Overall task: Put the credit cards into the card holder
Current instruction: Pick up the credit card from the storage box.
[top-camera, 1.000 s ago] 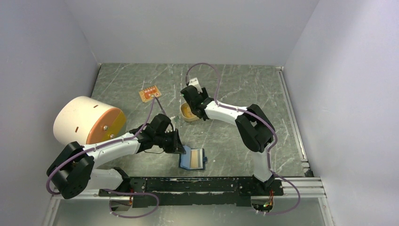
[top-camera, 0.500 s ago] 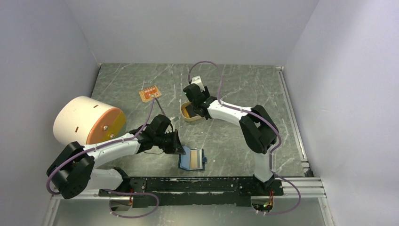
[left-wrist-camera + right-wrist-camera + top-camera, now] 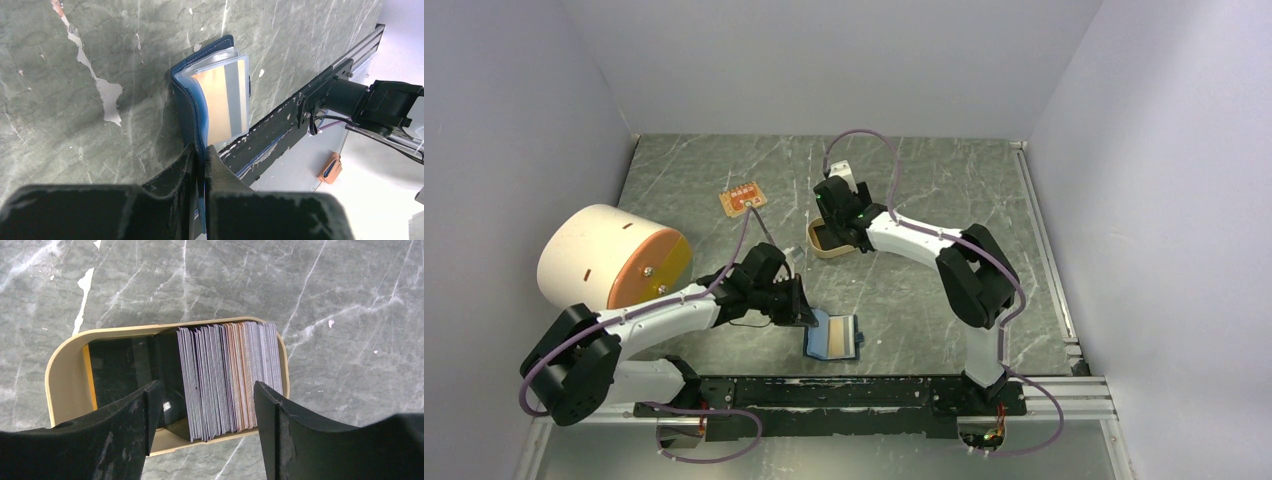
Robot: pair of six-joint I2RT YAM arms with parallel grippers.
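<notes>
While left pincer [image 3: 200, 152] clamps card holder [image 3: 186, 107] open, right pincer [image 3: 207, 392], wide and empty, straddles credit cards [image 3: 227, 375].

A grey worktop [image 3: 944, 180] veined with white carries everything, with a few pale chipped patches showing near its front. On its left side a big white drum [image 3: 589, 250] lies on its side, its orange end facing right. Farther back and to the right, a small orange board [image 3: 742, 199] with white marks lies flat. Right of the board and a little nearer sits a tan oval tray [image 3: 65, 385] with dark cards in it. A scuffed black rail [image 3: 864, 392] runs along the near edge.
</notes>
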